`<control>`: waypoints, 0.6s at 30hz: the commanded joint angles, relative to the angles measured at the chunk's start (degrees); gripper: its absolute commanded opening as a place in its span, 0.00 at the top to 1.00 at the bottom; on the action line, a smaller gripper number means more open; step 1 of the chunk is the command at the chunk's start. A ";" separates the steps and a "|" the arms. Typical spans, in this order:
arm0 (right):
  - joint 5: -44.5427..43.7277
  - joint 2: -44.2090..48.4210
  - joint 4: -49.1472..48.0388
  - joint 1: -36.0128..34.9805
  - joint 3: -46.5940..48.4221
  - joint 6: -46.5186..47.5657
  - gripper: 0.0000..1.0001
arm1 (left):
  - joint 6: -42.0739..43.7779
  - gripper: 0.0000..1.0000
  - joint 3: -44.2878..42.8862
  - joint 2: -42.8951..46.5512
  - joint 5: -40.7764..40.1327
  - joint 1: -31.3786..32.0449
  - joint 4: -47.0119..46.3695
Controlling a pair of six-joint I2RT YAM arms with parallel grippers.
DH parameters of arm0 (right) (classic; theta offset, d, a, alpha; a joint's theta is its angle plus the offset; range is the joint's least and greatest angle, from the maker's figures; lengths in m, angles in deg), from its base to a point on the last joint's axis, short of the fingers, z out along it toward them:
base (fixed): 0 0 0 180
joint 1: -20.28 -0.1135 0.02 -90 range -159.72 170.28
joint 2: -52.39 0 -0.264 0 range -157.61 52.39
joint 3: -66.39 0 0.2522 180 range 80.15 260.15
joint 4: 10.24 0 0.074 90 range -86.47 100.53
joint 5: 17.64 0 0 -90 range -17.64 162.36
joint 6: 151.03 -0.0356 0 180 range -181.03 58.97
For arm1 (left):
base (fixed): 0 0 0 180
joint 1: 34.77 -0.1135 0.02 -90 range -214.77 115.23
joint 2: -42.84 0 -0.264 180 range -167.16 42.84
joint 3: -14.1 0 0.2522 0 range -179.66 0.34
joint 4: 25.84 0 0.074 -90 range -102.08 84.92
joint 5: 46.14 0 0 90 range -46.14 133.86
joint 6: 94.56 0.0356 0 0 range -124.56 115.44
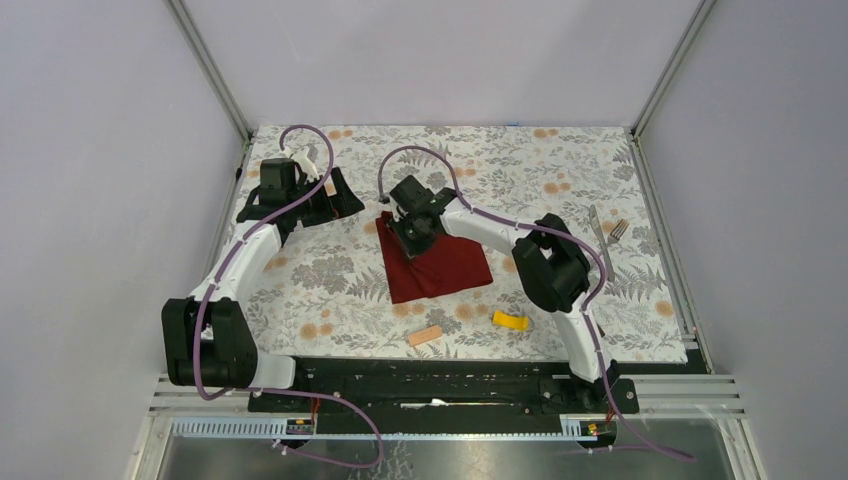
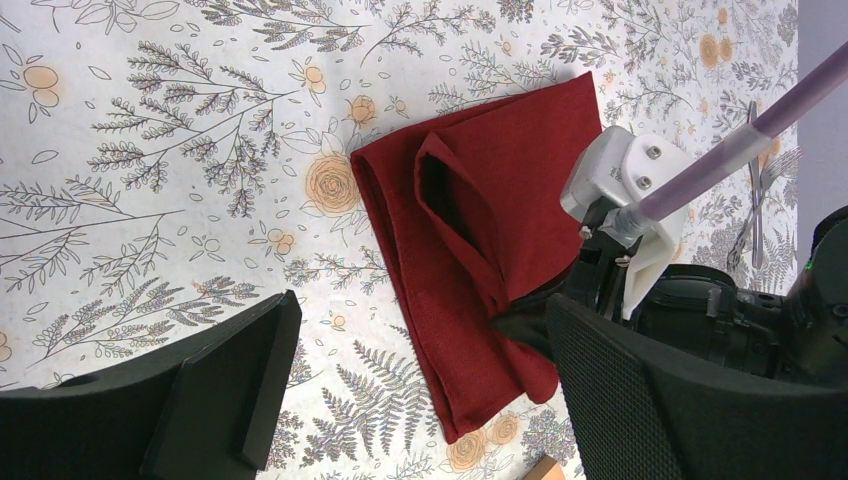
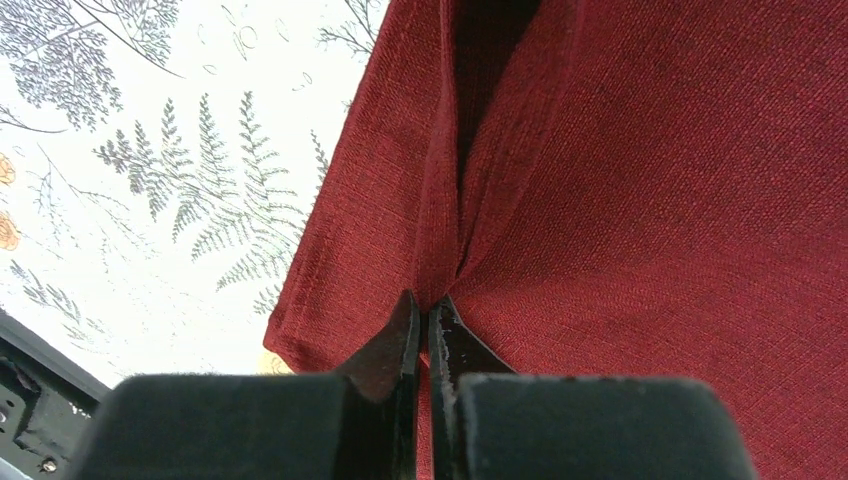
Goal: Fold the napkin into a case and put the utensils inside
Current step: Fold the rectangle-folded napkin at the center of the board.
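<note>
— Right wrist view is showing what at the right gripper?
— Its tips are pinching shut on a raised fold of the napkin, which is lying mid-tablecloth.
— And the left gripper?
— It is hovering spread wide, holding nothing, left of the napkin. The knife and fork are lying close together, far right.

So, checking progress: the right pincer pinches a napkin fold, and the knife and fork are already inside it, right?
No. The right pincer pinches a napkin fold, but the knife and fork lie on the table near its right edge, as the top external view shows.
</note>
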 commanded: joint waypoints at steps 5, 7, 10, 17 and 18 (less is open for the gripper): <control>-0.89 -2.39 1.29 -0.87 4.55 -1.94 1.00 | 0.62 0.01 0.37 1.94 0.77 -0.26 -1.68; -1.11 -2.93 1.53 -0.92 5.12 -2.17 1.00 | 0.63 0.01 0.37 1.99 0.82 -0.26 -1.70; -1.44 -3.71 1.76 -0.85 5.45 -2.30 1.00 | 0.67 0.01 0.36 2.00 0.85 -0.27 -1.67; -1.93 -4.93 1.67 -0.85 6.49 -2.80 0.98 | 0.66 0.01 0.36 1.86 1.12 -0.26 -1.73; -1.96 -5.11 1.67 -0.91 6.63 -2.92 0.96 | 0.69 0.01 0.36 1.93 1.08 -0.26 -1.71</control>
